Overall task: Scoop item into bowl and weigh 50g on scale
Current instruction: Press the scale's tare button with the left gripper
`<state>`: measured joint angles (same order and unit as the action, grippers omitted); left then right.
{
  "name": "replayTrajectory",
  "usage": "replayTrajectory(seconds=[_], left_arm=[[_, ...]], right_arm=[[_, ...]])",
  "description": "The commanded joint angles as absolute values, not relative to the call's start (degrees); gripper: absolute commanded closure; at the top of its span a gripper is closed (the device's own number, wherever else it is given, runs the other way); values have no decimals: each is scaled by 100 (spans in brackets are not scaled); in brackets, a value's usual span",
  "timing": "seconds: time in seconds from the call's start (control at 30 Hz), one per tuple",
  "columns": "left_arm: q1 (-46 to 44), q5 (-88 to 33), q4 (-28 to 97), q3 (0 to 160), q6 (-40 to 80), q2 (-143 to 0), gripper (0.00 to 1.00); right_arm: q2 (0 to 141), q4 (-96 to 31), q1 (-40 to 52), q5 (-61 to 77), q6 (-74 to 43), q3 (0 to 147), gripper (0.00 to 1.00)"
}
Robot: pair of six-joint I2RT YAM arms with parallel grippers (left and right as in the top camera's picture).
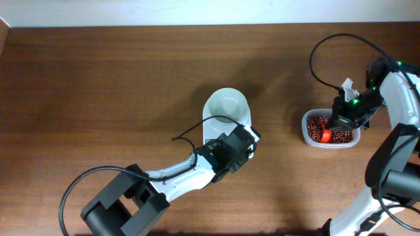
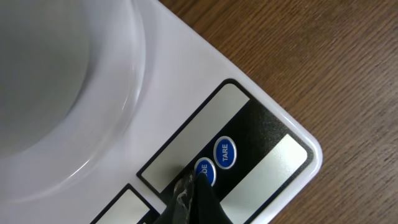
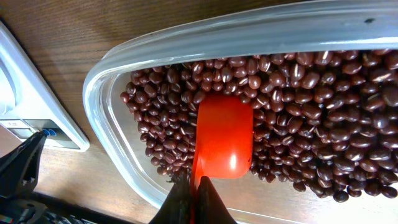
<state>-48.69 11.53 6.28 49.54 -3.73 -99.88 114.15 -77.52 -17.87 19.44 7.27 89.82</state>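
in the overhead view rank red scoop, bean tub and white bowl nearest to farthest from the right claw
1. red scoop: gripped in the right claw.
2. bean tub: just beneath the claw, right side.
3. white bowl: mid-table, far off.

Left wrist view: white bowl (image 2: 62, 81) fills the upper left, seated on the white scale (image 2: 180, 81); one rounded corner of the scale sits at the right, with brown wood-grain bench (image 2: 311, 56) beyond it. Black panel (image 2: 264, 127) near that corner holds pale grey rectangles and two round blue buttons side by side; right one reads TARE (image 2: 225, 151). Left end effector (image 2: 189, 199) enters from the bottom edge, fingers drawn together into one dark point; tip touches the left blue button (image 2: 205, 171), partly covering its lettering.
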Motion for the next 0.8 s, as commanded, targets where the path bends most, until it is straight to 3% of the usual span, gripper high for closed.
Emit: replayTrajectory(seconds=[0.0, 0.77], left_arm=[[-4860, 1354, 694, 4901, -484, -10018, 100], [-4860, 1354, 755, 4899, -596, -10092, 100]], right_arm=[[11555, -7710, -1774, 1949, 751, 8827, 96], [11555, -7708, -1769, 1949, 749, 8827, 96]])
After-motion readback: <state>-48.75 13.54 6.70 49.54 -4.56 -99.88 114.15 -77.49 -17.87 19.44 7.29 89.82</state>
